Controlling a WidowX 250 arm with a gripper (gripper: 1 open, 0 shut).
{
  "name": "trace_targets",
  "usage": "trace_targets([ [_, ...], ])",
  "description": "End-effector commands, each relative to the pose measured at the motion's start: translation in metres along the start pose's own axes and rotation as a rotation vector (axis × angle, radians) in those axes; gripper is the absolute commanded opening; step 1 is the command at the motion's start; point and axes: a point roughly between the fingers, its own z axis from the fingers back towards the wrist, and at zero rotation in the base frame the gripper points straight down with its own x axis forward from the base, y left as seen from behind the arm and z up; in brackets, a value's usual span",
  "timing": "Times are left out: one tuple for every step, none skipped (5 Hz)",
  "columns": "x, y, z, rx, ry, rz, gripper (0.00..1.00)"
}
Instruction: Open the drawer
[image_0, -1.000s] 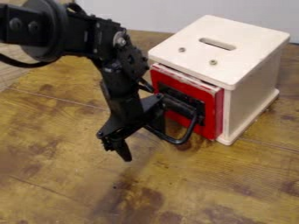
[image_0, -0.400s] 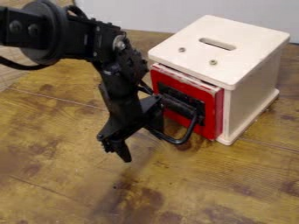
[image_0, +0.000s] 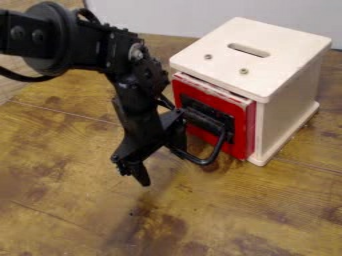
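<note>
One cream box stands at the right rear of a worn wooden table, its right and back edges close to the frame's right side; its top panel carries a slot and two small screws. The drawer, red-fronted, sits in the box's left-facing side and projects slightly from it, near the centre of view. A large black loop handle with rounded corners stands out from the red front toward the table's open middle. Open tabletop lies to the front and left of the box, broad and bare, with stained, scuffed planks and dark patches. A pale wall shows along the top edge behind the box. One black arm enters from the upper left and bends down in front of the drawer. The gripper hangs at the left side of the handle, low over the table; one dark finger points downward, another part lies against or just beside the handle's left bar. Whether the fingers are spread or pressed together cannot be told from this view.
</note>
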Motion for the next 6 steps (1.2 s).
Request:
trace_targets([
  [0.0039, -0.0060, 0.0176, -0.042, -0.036, -0.007, 1.00],
  [0.0044, -0.0064, 0.0188, -0.041, -0.042, 0.003, 1.00],
  [0.0048, -0.0066, 0.0193, -0.041, -0.047, 0.014, 1.00],
  [0.0053, -0.0069, 0.0204, -0.040, -0.053, 0.025, 1.00],
  [0.0057, -0.0072, 0.0209, -0.039, -0.058, 0.035, 1.00],
  [0.0062, -0.0077, 0.0214, -0.039, -0.063, 0.046, 1.00],
])
